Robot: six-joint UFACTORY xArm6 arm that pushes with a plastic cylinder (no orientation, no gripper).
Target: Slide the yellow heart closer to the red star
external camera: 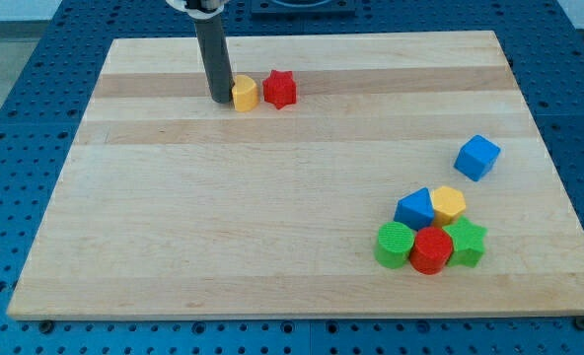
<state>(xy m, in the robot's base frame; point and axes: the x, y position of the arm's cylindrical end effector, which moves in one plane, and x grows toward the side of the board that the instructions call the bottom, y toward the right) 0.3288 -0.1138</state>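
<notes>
Eight blocks lie on the wooden board [272, 197]. Near the view's top, left of centre, my tip [220, 101] sits against the left side of the yellow heart [244, 94], touching it or very nearly so. The red star [280, 89] is just beside the heart on its right, with only a thin gap between them. There are no fingers to open or close here, only the straight dark rod. Well apart, at the view's lower right, a blue cube [477, 157] stands alone above a tight cluster: a blue triangular block [414, 208], a yellow block [449, 203], a green cylinder [395, 245], a red cylinder [432, 249] and a green star [466, 243]
</notes>
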